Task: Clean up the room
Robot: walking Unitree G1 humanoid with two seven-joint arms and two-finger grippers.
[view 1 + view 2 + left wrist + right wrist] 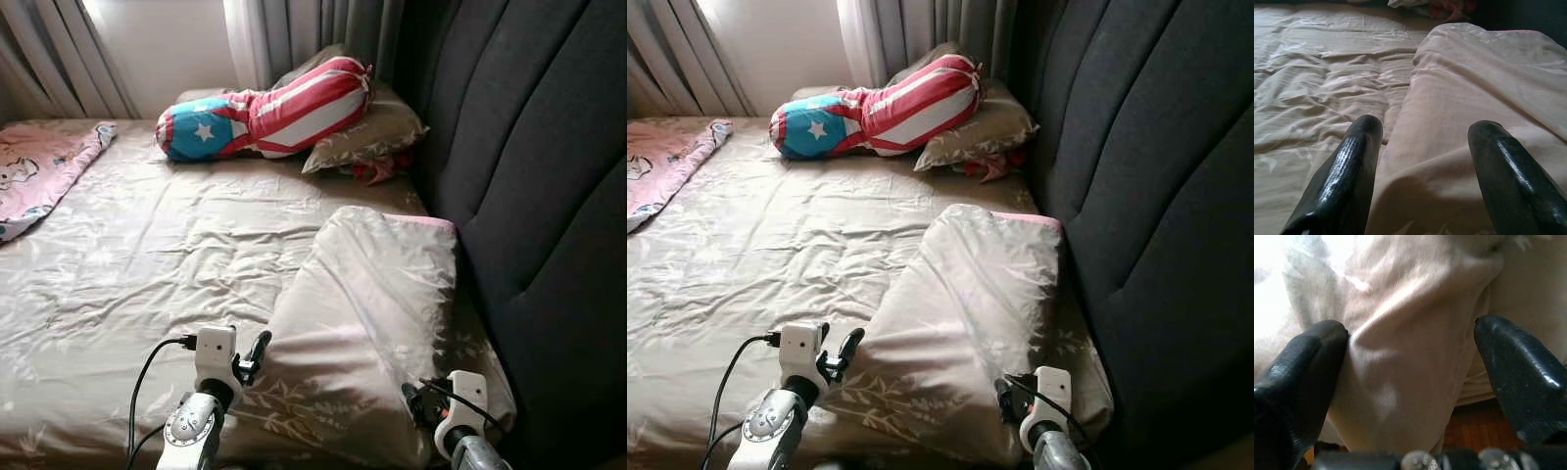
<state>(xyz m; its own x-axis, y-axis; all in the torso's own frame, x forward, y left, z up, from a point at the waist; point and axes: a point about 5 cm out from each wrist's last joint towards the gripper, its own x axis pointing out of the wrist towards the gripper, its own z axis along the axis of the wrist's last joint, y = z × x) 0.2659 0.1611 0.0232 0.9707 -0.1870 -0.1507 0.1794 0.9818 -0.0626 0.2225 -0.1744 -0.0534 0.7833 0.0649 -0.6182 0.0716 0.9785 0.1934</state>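
The left pincer (257, 350) stands open at the near left edge of the pillow (367, 313), which lies on the bed (147, 264) beside the headboard (539, 196). The right pincer (411, 397), open too, straddles its near right corner. The pillow looks soft, light and slippery; pinching both near corners seems best.

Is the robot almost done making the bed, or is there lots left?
Lots left, it seems. Done: the flag bolster and a pillow sit by the headboard. In hand: the open left gripper and open right gripper are at the near pillow, gripping nothing yet. Left: the sheet is wrinkled and the pink blanket lies bunched.
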